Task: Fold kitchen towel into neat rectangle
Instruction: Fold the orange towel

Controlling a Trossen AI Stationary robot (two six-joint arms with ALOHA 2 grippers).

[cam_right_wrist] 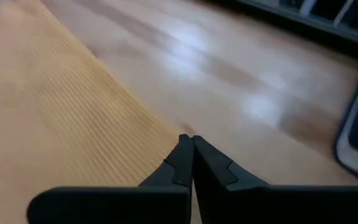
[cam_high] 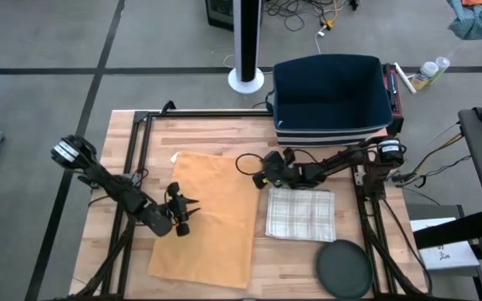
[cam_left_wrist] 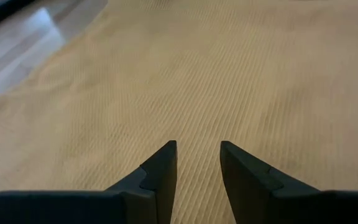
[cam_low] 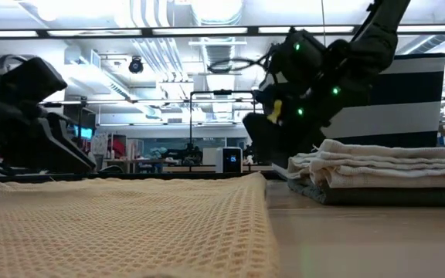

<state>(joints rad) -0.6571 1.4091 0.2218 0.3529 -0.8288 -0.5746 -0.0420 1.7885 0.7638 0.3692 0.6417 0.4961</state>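
High view: left gripper [cam_high: 183, 216] spread over the flat yellow waffle-weave towel [cam_high: 212, 217]; right gripper [cam_high: 262, 177] pressed together, seemingly at its edge.

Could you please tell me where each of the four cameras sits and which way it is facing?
High view: above the table, looking straight down; both arms show.
Low view: at table-top height, looking level across the yellow towel into the room; both arms show.
Left wrist view: on the left arm, over the yellow towel; left gripper, fingers apart.
Right wrist view: on the right arm, at the towel's edge; right gripper, fingers together.
Shared: high and low views both show the folded plaid towel.
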